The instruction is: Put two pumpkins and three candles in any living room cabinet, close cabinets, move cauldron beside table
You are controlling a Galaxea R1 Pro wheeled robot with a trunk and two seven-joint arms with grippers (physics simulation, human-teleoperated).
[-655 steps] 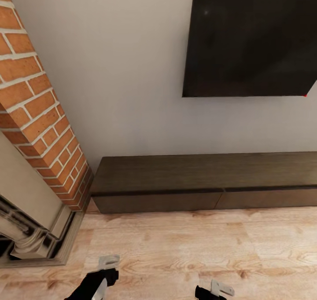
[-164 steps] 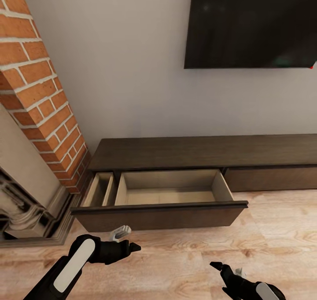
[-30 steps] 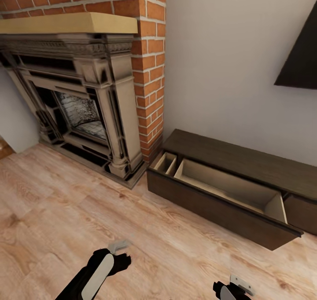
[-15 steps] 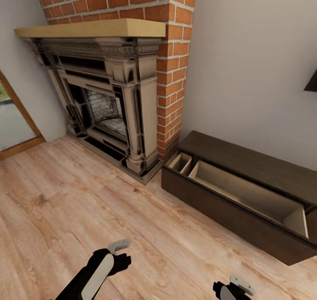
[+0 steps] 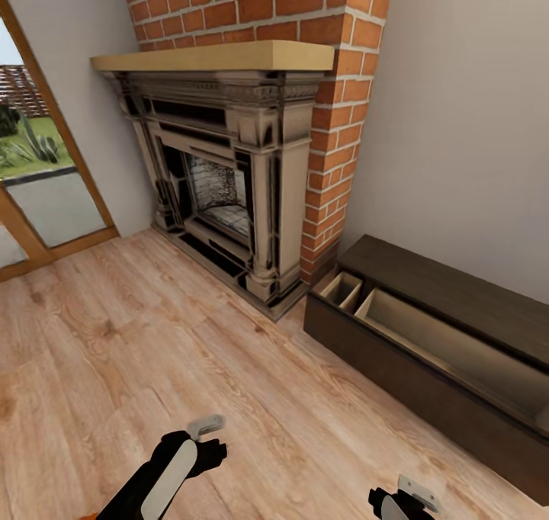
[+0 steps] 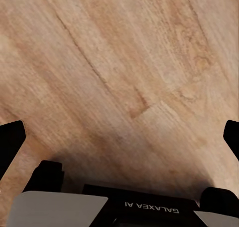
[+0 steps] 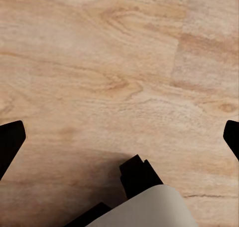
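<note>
The cabinet (image 5: 450,291), a long low dark-brown unit, stands against the wall at the right of the head view. Its wide drawer (image 5: 427,341) is pulled out and shows a bare pale beige inside, with a small side compartment (image 5: 341,290) beside it. My left gripper (image 5: 210,440) hangs low over the floor, well short of the cabinet. The right gripper (image 5: 396,501) sits at the picture's lower edge. In the wrist views the left gripper (image 6: 119,137) and right gripper (image 7: 119,134) are both open, holding nothing, above bare planks. The pumpkins, candles, cauldron and table are out of view.
An ornate fireplace (image 5: 229,169) with a pale wood mantel stands in a brick chimney (image 5: 335,123), just left of the cabinet. A wood-framed glass door (image 5: 38,162) is at far left. Light wooden floor (image 5: 152,337) stretches between me and them.
The camera has swung left: the fireplace and cabinet slid right in the picture, the wall screen left the view and the glass door came in. The drawer, shut earlier, now stands open.
</note>
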